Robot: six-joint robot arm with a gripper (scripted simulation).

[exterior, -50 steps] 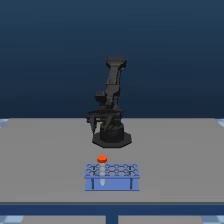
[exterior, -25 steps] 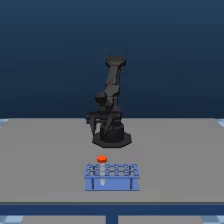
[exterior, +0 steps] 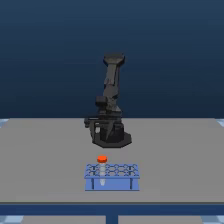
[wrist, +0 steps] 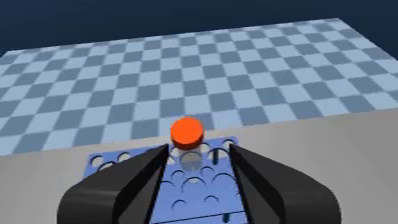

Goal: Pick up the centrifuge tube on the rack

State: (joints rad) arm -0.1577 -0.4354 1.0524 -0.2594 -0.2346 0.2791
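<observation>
The rack is a small blue block with a grid of round holes, standing on the grey table in front of the black arm. The centrifuge tube stands upright in a hole near the rack's left end in the exterior view, its orange-red cap above the top. My gripper hangs beside the arm's base, behind and above the rack and apart from it. In the wrist view the two black fingers are spread apart; the gripper is open and empty. The tube's cap and the rack show beyond the fingertips.
The arm's round black base sits on the grey table behind the rack. The table's front edge runs just in front of the rack. A blue checkered floor lies beyond it.
The arm's wrist and gripper have shifted slightly near the base. The tube and the rack have not moved.
</observation>
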